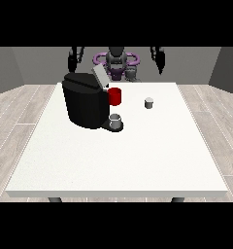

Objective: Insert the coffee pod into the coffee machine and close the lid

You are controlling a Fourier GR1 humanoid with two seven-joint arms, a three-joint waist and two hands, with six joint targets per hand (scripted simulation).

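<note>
A black coffee machine (84, 103) stands on the white table (118, 151) at the view's left of centre, its grey lid (100, 75) tilted up and open. A small grey coffee pod (149, 102) sits on the table to the machine's right. A grey cup (116, 121) rests on the machine's base at its front. The hand at the view's left (74, 57) and the hand at the view's right (158, 57) hang raised beyond the table's far edge, both away from the pod and the machine. Their fingers point downward and look relaxed.
The machine's red pod holder juts from its right side. The robot's torso (116, 62) is beyond the table's far edge. Wooden floor surrounds the table.
</note>
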